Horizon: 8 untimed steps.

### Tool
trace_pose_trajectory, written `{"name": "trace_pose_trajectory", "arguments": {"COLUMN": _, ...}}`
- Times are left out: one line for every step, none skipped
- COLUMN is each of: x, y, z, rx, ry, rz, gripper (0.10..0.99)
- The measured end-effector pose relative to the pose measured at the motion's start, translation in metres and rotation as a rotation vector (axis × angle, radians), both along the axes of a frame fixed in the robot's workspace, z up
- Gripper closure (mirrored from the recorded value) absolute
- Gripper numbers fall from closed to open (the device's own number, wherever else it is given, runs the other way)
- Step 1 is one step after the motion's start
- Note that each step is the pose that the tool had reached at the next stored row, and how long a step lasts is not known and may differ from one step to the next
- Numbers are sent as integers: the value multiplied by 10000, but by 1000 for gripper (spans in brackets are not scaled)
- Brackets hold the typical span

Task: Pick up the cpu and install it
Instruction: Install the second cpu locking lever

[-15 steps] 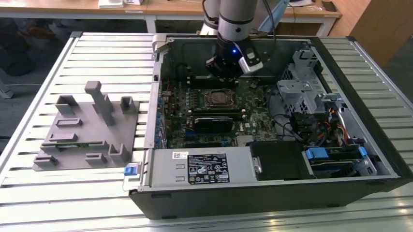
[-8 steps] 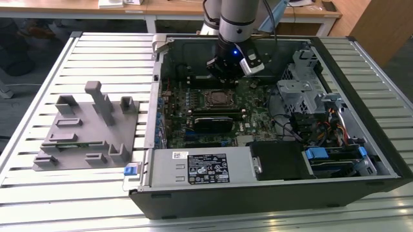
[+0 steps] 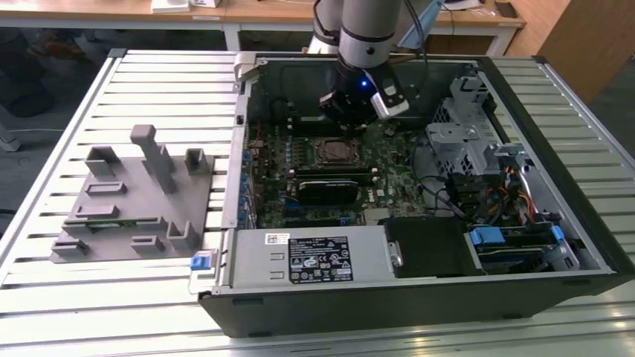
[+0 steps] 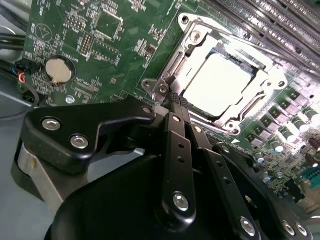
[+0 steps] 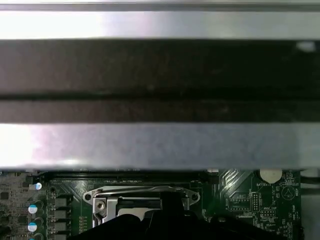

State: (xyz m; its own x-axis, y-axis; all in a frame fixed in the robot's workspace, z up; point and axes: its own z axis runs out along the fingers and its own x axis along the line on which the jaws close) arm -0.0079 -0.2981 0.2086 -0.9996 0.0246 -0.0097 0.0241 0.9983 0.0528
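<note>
I saw the open computer case [image 3: 516, 245] lying on a slatted metal table [image 3: 149, 82], with a grey fixture [image 3: 139, 197] beside it on the exterior view's left and wooden desks [image 3: 258, 11] behind. My gripper [image 4: 174, 97] hung inside the case over the green board [image 3: 392, 167], its fingers [image 4: 172, 130] pressed together and holding nothing. The cpu [image 4: 220, 82] sat in its socket [image 4: 197, 42], just beyond the fingertips.

The arm [image 3: 369, 30] points down, its hand [image 4: 172, 100] apparently closed, fingertips together.
</note>
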Motion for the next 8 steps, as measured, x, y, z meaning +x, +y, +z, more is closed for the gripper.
{"name": "trace_pose_trajectory", "arguments": {"x": 0, "y": -4, "z": 7, "rx": -3, "ry": 1, "rz": 0, "gripper": 980}}
{"name": "trace_pose_trajectory", "arguments": {"x": 0, "y": -6, "z": 28, "rx": -1, "ry": 0, "rz": -1, "gripper": 980}}
{"name": "trace_pose_trajectory", "arguments": {"x": -1, "y": -7, "z": 58, "rx": -2, "ry": 0, "rz": -1, "gripper": 980}}
{"name": "trace_pose_trajectory", "arguments": {"x": 0, "y": -8, "z": 86, "rx": 3, "ry": 0, "rz": -1, "gripper": 980}}
{"name": "trace_pose_trajectory", "arguments": {"x": 0, "y": -8, "z": 118, "rx": 22, "ry": 0, "rz": 1, "gripper": 980}}
{"name": "trace_pose_trajectory", "arguments": {"x": 0, "y": -9, "z": 153, "rx": 32, "ry": -1, "rz": 0, "gripper": 980}}
{"name": "trace_pose_trajectory", "arguments": {"x": 0, "y": -11, "z": 183, "rx": 30, "ry": 0, "rz": -1, "gripper": 980}}
{"name": "trace_pose_trajectory", "arguments": {"x": 0, "y": -14, "z": 203, "rx": 31, "ry": 0, "rz": 1, "gripper": 980}}
